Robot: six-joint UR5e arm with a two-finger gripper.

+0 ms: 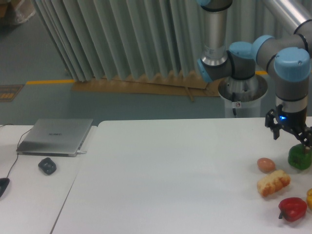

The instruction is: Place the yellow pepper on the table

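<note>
Gripper (291, 135): fingers spread apart, well above table
Yellow pepper (309, 198): at right frame edge, on table (165, 175), beside red pepper (293, 208)

The arm is reaching in from the upper right, its grey links bending at blue-capped joints, with the last link hanging straight down above the gripper (291, 134). The black fingers are pointing downward and standing spread apart (a blue light is glowing just above them).
</note>
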